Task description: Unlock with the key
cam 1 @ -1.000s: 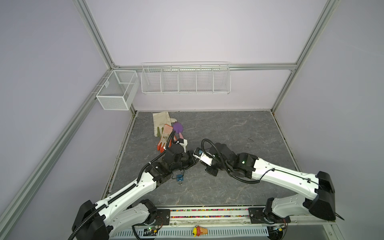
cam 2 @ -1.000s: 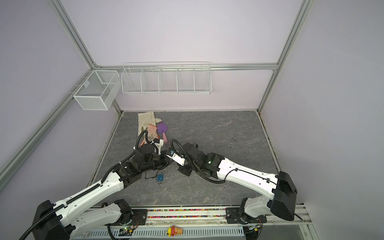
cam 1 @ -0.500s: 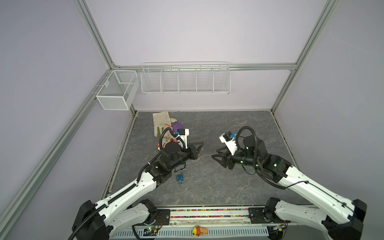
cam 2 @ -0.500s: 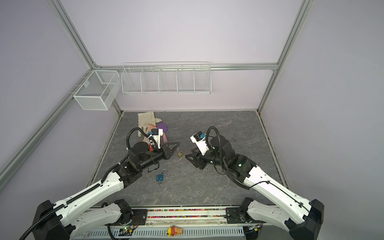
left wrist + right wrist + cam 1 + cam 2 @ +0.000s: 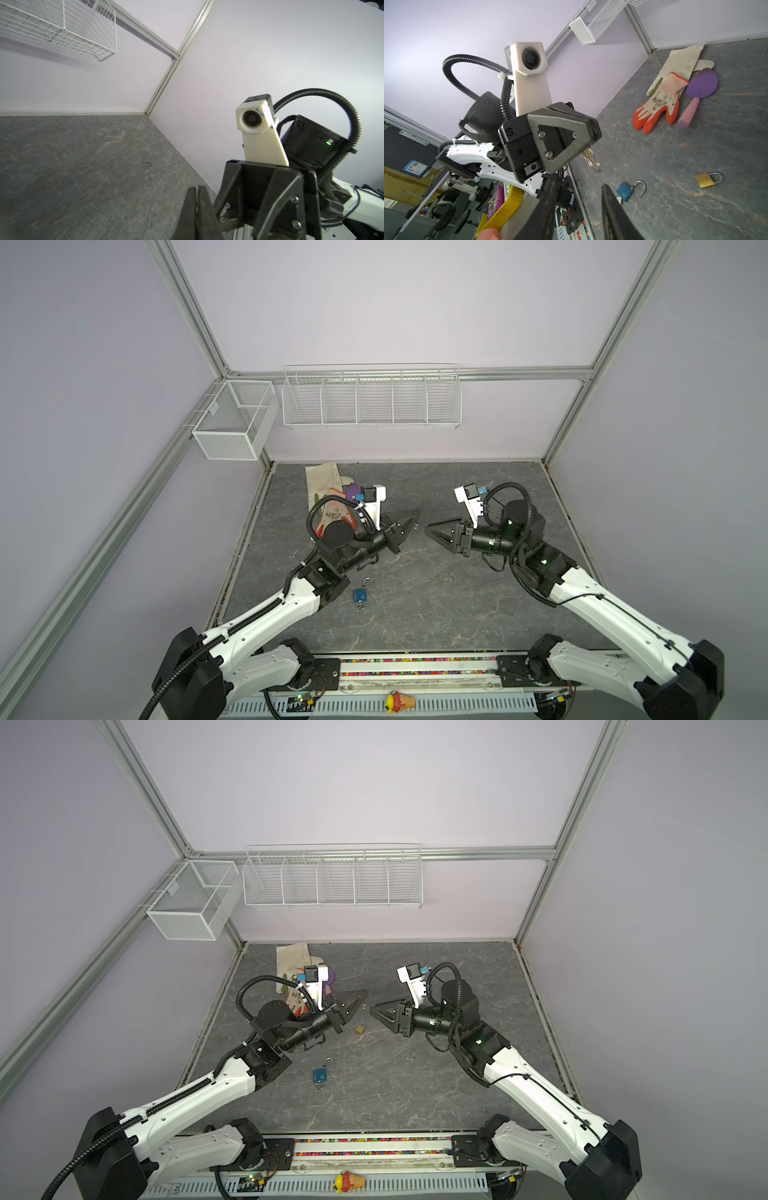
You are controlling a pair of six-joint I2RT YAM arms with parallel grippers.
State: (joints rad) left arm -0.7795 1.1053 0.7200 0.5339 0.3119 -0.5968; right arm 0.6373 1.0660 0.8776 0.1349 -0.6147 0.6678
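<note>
My left gripper (image 5: 415, 515) (image 5: 593, 133) is shut on a small brass key (image 5: 588, 156), whose ring hangs below the closed fingertips. In the left wrist view the jaws press together and the key is hidden. A brass padlock (image 5: 360, 1028) (image 5: 708, 180) lies on the grey floor between the two grippers, its shackle looking closed. My right gripper (image 5: 430, 526) (image 5: 577, 199) faces the left one a short way off, open and holding nothing. A blue padlock (image 5: 360, 594) (image 5: 626, 191) lies nearer the front with its shackle open and a key in it.
An orange-and-white glove (image 5: 658, 104), a cream glove (image 5: 683, 60) and a purple trowel (image 5: 702, 84) lie at the back left, behind my left arm. Two white wire baskets (image 5: 370, 400) (image 5: 235, 423) hang on the walls.
A second ago both grippers met left of centre. The right arm has since drawn back to the right and opened, and the brass padlock now lies on the floor between them.
</note>
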